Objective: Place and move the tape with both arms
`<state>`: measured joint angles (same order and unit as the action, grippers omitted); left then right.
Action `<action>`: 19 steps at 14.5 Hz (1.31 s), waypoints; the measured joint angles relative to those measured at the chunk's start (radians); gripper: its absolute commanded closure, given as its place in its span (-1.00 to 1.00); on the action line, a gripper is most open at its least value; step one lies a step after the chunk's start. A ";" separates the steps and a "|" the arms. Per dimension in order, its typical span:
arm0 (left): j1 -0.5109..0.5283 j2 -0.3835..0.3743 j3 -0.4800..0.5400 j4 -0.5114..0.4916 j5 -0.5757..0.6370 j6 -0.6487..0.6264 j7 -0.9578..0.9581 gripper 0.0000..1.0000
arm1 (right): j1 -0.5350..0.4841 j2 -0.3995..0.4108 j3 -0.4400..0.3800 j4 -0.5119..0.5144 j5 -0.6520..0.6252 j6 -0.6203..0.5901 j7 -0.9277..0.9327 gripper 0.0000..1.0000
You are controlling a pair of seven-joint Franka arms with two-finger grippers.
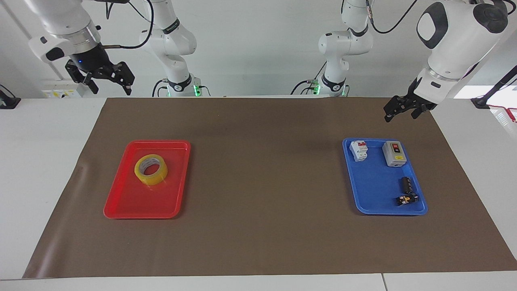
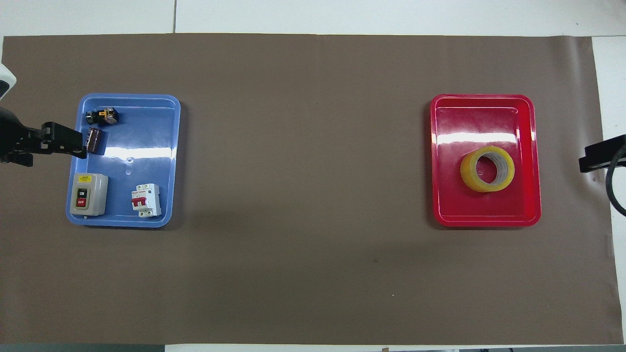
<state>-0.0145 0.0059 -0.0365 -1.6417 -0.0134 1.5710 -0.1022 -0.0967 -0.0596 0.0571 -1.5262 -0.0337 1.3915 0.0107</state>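
The yellow tape roll [image 1: 151,169] lies flat in the red tray [image 1: 121,206], in the half of the tray nearer the robots; it also shows in the overhead view [image 2: 487,168] in that tray [image 2: 484,221]. My right gripper [image 1: 110,86] hangs open and empty, high over the mat's side edge by the red tray, well apart from the tape; only its tip [image 2: 594,159] shows overhead. My left gripper [image 1: 400,116] hangs open and empty above the mat close to the blue tray [image 1: 375,202], and shows overhead [image 2: 63,145] at that tray's edge.
The blue tray [image 2: 129,97] holds a grey switch box [image 2: 87,194], a white circuit breaker [image 2: 145,200], a dark cylinder [image 2: 93,141] and a small black part [image 2: 101,116]. A brown mat [image 1: 262,182] covers the table. Two smaller arms [image 1: 179,85] [image 1: 331,83] stand at the robots' edge.
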 measured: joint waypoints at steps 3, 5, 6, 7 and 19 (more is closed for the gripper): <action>0.000 0.000 0.000 0.000 0.000 0.000 0.000 -1.00 | 0.000 0.000 0.000 0.000 0.000 0.000 0.000 -1.00; 0.000 0.000 0.000 0.000 0.000 0.000 0.000 -1.00 | -0.001 0.000 0.000 -0.001 0.000 0.000 0.000 -1.00; 0.000 0.000 0.000 0.000 0.000 0.000 0.000 -1.00 | -0.002 0.000 0.000 -0.001 0.000 0.000 0.000 -1.00; 0.000 0.000 0.000 0.000 0.000 0.000 0.000 -1.00 | -0.003 0.000 -0.001 -0.002 0.000 0.000 0.000 -1.00; 0.000 0.000 0.000 0.000 0.000 0.000 0.000 -1.00 | 0.173 -0.009 -0.184 -0.022 0.000 0.036 0.000 -1.00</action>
<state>-0.0145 0.0059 -0.0365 -1.6417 -0.0134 1.5710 -0.1022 0.0761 -0.0687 -0.1268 -1.5486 -0.0337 1.4274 0.0108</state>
